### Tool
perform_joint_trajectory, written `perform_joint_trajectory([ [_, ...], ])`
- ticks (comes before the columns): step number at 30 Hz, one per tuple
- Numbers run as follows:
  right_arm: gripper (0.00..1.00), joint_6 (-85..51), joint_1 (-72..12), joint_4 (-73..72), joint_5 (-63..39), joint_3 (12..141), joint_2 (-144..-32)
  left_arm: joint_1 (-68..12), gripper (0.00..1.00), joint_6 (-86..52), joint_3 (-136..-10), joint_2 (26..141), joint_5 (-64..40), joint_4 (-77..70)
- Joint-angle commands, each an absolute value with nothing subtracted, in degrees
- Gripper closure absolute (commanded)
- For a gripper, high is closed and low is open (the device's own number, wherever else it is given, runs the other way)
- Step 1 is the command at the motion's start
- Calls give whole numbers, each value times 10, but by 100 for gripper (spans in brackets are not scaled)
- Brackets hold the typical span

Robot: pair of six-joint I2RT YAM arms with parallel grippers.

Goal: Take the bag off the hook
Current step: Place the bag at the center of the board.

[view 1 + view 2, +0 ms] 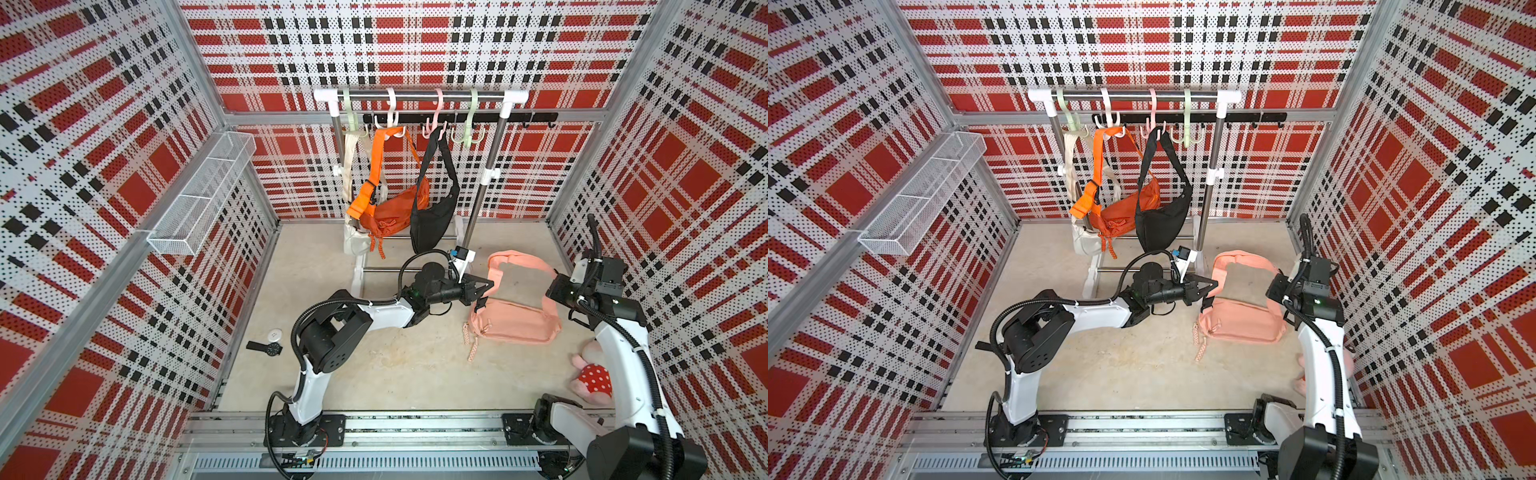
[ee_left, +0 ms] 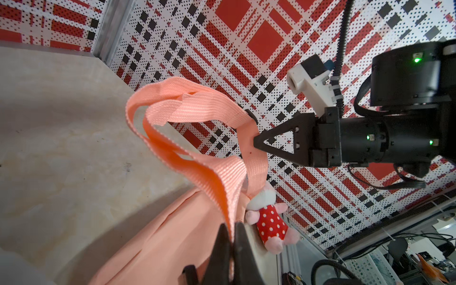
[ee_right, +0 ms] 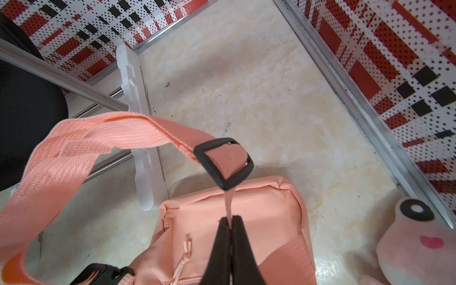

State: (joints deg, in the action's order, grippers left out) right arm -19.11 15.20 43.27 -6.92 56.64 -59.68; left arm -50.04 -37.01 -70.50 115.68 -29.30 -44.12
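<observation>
1. Left wrist view: my left gripper (image 2: 230, 238) is pinched tight on the strap (image 2: 187, 106) of the pink bag, just above the bag's left end, so the webbing cannot slip.
2. My right gripper (image 3: 230, 220) is clamped on the same strap, just under the black slider buckle (image 3: 223, 162) at the bag's right end. I judge that holding both ends keeps the loop spread between my hands.
3. In a top view the pink bag (image 1: 515, 322) seems to rest on the floor at the right, nearer than the rack (image 1: 415, 94) and free of every hook. The pale green hook (image 1: 471, 124) at the rail's right end hangs bare. I judge only the letting go remains.
4. An orange bag (image 1: 395, 208) and a black bag (image 1: 432, 216) hang from hooks farther back and to the left, well apart from my fingers.
5. The floor (image 1: 395, 365) is pale, smooth and lightly scuffed. Plaid perforated walls (image 1: 415, 41) close three sides. A wire basket (image 1: 199, 195) hangs on the left wall, and a plush toy (image 1: 592, 378) lies near right.
</observation>
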Motion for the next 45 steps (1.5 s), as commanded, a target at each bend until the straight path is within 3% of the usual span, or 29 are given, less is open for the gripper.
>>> perform_joint_trajectory([
  [1, 100, -189, 157, 478, -51, 562, -594, -518, 100, -363, -693, 1134, -290, -433],
  [8, 100, -184, 157, 507, -36, 585, -569, -550, 100, -361, -696, 1133, -289, -431],
  [28, 100, -187, 157, 554, -21, 587, -511, -547, 100, -393, -660, 1080, -319, -426],
  [29, 100, -190, 157, 541, -21, 580, -514, -545, 99, -394, -662, 1083, -317, -425],
  [33, 100, -196, 157, 505, -28, 564, -538, -536, 78, -403, -666, 1096, -312, -423],
  [35, 91, -197, 157, 490, -35, 561, -547, -530, 58, -414, -667, 1101, -314, -423],
  [36, 88, -198, 156, 486, -38, 561, -549, -528, 55, -415, -666, 1101, -314, -422],
  [41, 59, -192, 157, 490, -32, 583, -556, -507, 52, -407, -659, 1082, -299, -419],
  [43, 39, -185, 157, 503, -20, 605, -563, -489, 52, -405, -659, 1070, -280, -395],
  [45, 29, -179, 157, 516, -13, 632, -571, -471, 48, -405, -654, 1055, -262, -379],
])
